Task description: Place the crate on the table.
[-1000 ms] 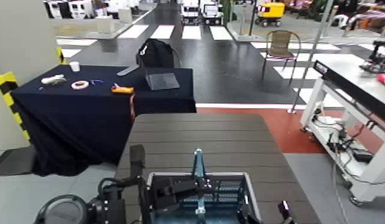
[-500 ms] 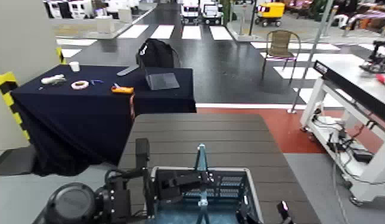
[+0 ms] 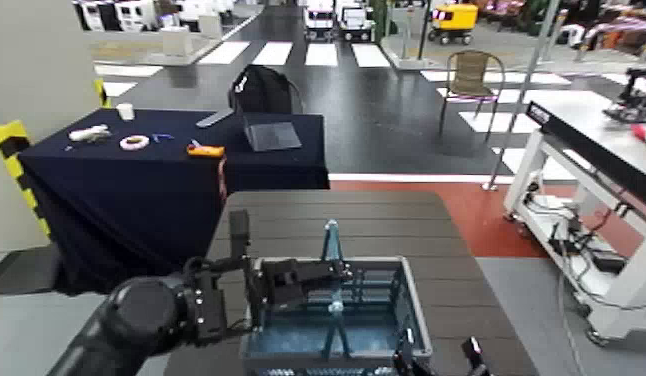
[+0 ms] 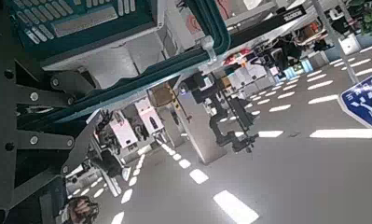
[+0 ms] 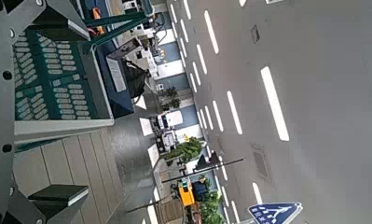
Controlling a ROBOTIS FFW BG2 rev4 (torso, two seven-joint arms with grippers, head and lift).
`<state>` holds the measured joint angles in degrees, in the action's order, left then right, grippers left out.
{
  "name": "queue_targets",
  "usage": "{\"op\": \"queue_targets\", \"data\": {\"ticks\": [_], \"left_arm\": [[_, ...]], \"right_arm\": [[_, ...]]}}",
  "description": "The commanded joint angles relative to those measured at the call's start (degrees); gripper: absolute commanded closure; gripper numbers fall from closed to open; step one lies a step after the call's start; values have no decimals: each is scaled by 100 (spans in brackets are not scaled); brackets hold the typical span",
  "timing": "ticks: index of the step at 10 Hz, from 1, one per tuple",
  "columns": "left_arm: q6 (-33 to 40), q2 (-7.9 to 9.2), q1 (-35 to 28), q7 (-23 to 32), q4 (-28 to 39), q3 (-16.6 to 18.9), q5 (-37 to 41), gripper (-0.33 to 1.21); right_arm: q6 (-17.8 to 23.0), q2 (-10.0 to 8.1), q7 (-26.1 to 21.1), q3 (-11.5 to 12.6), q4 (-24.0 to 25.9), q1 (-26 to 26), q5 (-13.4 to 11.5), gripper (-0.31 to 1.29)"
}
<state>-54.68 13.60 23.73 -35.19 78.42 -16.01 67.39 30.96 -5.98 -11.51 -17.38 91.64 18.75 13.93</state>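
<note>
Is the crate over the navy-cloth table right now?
No. In the head view the crate sits over the dark slatted table, with the left hand holding its centre handle.

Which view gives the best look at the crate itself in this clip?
The head view: the whole crate shows over the table, rim and teal centre handle visible. The left wrist view shows only a corner of its lattice wall and rim; the right wrist view shows one lattice side.
</note>
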Motion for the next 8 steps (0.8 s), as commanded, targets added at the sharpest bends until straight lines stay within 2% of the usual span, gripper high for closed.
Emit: {"op": "queue_targets", "data": {"ticks": [1, 4, 8], "left_arm": [[291, -138, 580, -278, -767, -359, -323, 120], [599, -270, 1108, -629, -1496, -755, -534, 120], [941, -419, 1442, -796, -2208, -948, -640, 120]], "right_arm": [[7, 0, 0, -20, -5, -11, 4, 14], [33, 0, 0, -37, -23, -29, 22, 14], [77, -9, 0, -72, -49, -46, 48, 14]]}}
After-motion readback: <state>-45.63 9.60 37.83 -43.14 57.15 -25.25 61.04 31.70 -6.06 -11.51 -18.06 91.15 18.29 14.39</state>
